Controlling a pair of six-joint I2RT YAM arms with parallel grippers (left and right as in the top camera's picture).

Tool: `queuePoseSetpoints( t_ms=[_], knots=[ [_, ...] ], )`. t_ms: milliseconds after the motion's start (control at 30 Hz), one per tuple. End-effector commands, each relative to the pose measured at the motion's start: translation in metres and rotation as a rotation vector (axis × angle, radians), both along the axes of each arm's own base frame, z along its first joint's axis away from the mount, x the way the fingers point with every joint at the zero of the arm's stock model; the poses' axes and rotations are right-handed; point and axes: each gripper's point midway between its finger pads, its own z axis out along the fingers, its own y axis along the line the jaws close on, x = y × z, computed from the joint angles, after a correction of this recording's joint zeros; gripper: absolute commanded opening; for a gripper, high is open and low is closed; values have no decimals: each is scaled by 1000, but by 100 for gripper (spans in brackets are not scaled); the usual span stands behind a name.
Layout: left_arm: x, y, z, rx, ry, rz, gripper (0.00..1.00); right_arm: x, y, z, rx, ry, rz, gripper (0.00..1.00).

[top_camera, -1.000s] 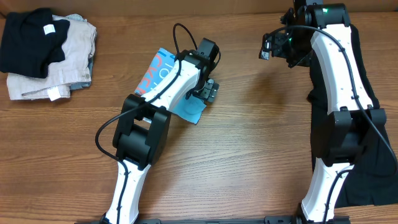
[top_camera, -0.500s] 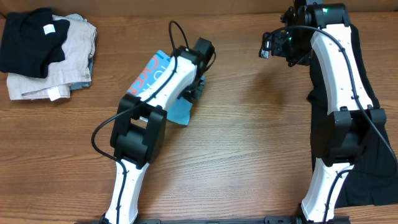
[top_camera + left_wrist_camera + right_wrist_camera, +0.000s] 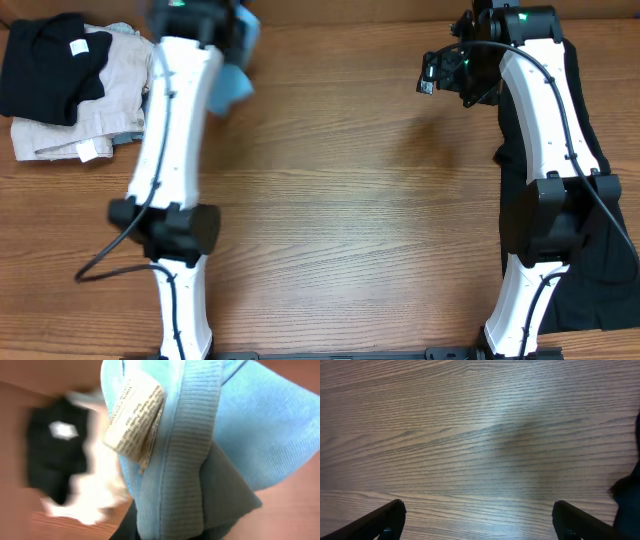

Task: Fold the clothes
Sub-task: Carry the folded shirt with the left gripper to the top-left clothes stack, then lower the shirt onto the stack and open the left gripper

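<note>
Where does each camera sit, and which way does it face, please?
Overhead: fixed above the table, looking straight down; the left arm and right arm show, the left gripper holding the light blue T-shirt.
Left wrist: on the left arm, facing the T-shirt's collar and label close up; its fingers mostly hidden by cloth.
Right wrist: on the right arm, facing down at bare wood; the open right gripper shows its fingertips at the bottom.
Shared: overhead and right wrist both catch the black garment.

- T-shirt [image 3: 236, 82]: motion-smeared overhead, print unreadable.
- Label [image 3: 135, 415]: text too small to read.
- Pile [image 3: 60, 460]: blurred in the left wrist view, items indistinct.
- Black garment [image 3: 590, 150]: mostly under the right arm [image 3: 545, 120], cut by the right edge.
- Right gripper [image 3: 479, 520]: fingertips only, the rest cropped at the bottom edge.
</note>
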Motion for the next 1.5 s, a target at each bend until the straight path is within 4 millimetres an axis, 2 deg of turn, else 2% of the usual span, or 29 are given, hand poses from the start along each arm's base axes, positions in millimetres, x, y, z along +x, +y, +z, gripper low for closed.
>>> queuePoseSetpoints(
  t_ms=[0, 67, 167, 367, 400, 433, 500, 567, 667, 867, 933, 1100, 1200, 1333, 1467],
  knots=[
    [-15, 64, 81, 113, -190, 108, 4, 4, 2, 12, 11, -40, 3, 97],
    [-19, 89, 95, 135, -221, 137, 4, 4, 3, 12, 11, -39, 5, 97],
    [-27, 143, 114, 161, -273, 223, 4, 3, 2, 12, 11, -33, 5, 96],
    [-21, 212, 111, -60, -369, 229, 4, 3, 3, 12, 12, -33, 4, 96],
    [-22, 245, 112, -129, -428, 275, 4, 3, 3, 12, 11, -33, 4, 96],
    [-23, 263, 112, -132, -454, 298, 4, 3, 3, 12, 11, -33, 4, 97],
    [-32, 298, 116, -69, -481, 360, 4, 3, 3, 12, 11, -34, 5, 97],
    [-45, 324, 121, 72, -450, 392, 4, 3, 3, 12, 10, -35, 7, 97],
    [-54, 340, 127, 257, -362, 351, 4, 4, 3, 12, 10, -37, 7, 97],
    [-37, 350, 131, 391, -334, 252, 4, 4, 3, 12, 10, -40, 7, 97],
    [-28, 355, 127, 436, -317, 218, 4, 4, 3, 12, 10, -40, 7, 98],
    [-12, 374, 101, 526, -231, 183, 4, 2, 3, 12, 10, -32, 7, 97],
    [-5, 385, 98, 540, -255, 195, 4, 1, 3, 11, 9, -25, 7, 97],
    [4, 392, 97, 562, -284, 199, 4, -1, 3, 11, 9, -18, 7, 97],
    [11, 395, 81, 549, -262, 195, 4, 2, 3, 11, 10, -28, 7, 98]
  ],
)
